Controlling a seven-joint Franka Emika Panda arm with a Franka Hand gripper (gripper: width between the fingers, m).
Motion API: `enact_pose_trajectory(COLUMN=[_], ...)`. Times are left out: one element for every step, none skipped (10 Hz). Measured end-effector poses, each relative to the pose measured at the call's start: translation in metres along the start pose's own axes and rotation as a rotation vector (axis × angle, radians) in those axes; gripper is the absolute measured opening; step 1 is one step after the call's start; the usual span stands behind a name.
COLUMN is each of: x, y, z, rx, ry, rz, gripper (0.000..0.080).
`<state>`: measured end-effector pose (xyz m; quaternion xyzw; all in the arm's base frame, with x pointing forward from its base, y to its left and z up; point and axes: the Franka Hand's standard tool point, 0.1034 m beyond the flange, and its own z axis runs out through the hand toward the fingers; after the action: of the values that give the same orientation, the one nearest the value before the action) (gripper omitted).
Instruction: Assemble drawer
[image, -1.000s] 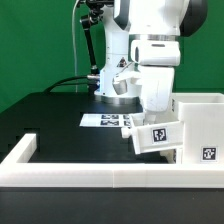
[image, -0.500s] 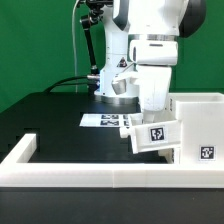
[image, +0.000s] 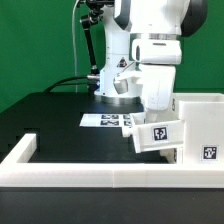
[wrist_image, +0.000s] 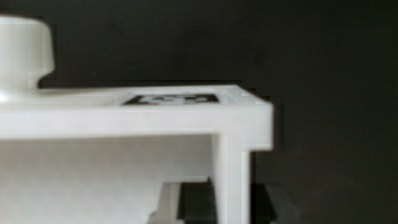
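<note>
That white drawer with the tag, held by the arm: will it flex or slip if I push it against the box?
The drawer looks like a rigid, flat-sided molded piece, so it probably won't flex. Its smooth white surface could slide in the end effector under side load. It hangs tilted beside the drawer box, so a push may twist it.

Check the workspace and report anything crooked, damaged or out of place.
One thing stands out: the small white tagged drawer in the gripper sits tilted, its tag skewed, leaning against the white drawer box on the exterior view's right. No damage shows. The marker board lies flat on the table.
</note>
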<state>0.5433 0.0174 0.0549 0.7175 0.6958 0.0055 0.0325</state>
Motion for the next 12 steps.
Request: enact_pose_trajectory(x=[0.002, 0.004, 0.009, 0.011, 0.011, 0.011, 0.009, 0.008, 0.008, 0.006, 0.003, 0.003], y=[0.001, 0.001, 0.002, 0.002, 0.001, -0.001, -0.003, -0.005, -0.004, -0.004, -0.004, -0.003], z=[-0.001, -0.003, -0.003, -0.005, -0.006, -0.006, -0.004, -0.004, -0.004, -0.004, -0.006, -0.012], rx=[0.009, 0.02, 0.019, 0.013, 0.002, 0.004, 0.012, 0.019, 0.019, 0.019, 0.021, 0.028], ry=[-0.011, -0.026, -0.035, -0.045, -0.051, -0.052, -0.055, -0.058, -0.058, -0.058, -0.061, -0.067], rz=[-0.001, 0.0, 0.013, 0.049, 0.064, 0.084, 0.084, 0.084, 0.085, 0.082, 0.085, 0.084], gripper=[0.0041, 0.0041, 0.0041, 0.0041, 0.0041, 0.0042, 0.0042, 0.0042, 0.0042, 0.0221, 0.0221, 0.0357])
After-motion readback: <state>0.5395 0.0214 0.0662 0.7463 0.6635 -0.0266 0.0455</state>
